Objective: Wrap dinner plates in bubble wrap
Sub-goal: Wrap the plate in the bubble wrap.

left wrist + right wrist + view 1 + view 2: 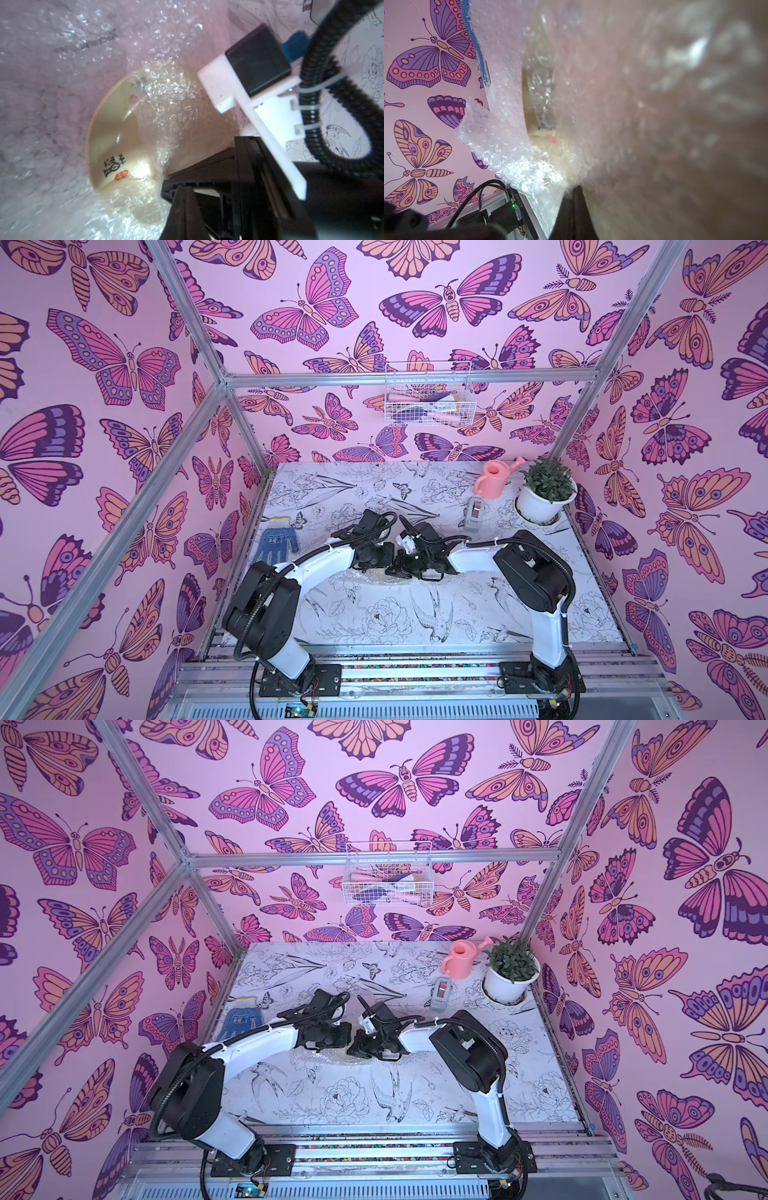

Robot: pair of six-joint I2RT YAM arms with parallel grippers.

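Two arms, both mine, meet at mid-frame in both top views, above the printed table [415,614].

- Left gripper [372,566]: jaws closed, tips raised above the bubble wrap [365,578], a shiny crinkled patch under my wrists.
- Right gripper [397,571]: jaws closed, just beside the left, on the same patch.
- The plate is hidden beneath my wrists.
- Blue glove [276,541]: left edge of the table.
- Tape dispenser [475,512], pink watering can [494,479] and white plant pot [540,502]: upper right of the table.
- Wire basket [428,396]: on the back wall, above centre.

Left wrist view:
- Plate [116,145]: cream-yellow with black characters and a red seal mark. It lies on the bubble wrap [62,83], with a fold of wrap draped over part of it.
- My left fingers [182,207] are pressed together. The fold's edge runs to their tips; I cannot tell whether it is pinched.
- My right arm's camera block [255,64] sits close over the plate's far side.

Right wrist view:
- Bubble wrap [633,104] fills most of the frame, blurred and close to the lens.
- The plate [546,143] is a cream shape seen through the wrap.
- My right fingers [575,212] are closed, with wrap bunched and held at their tips.
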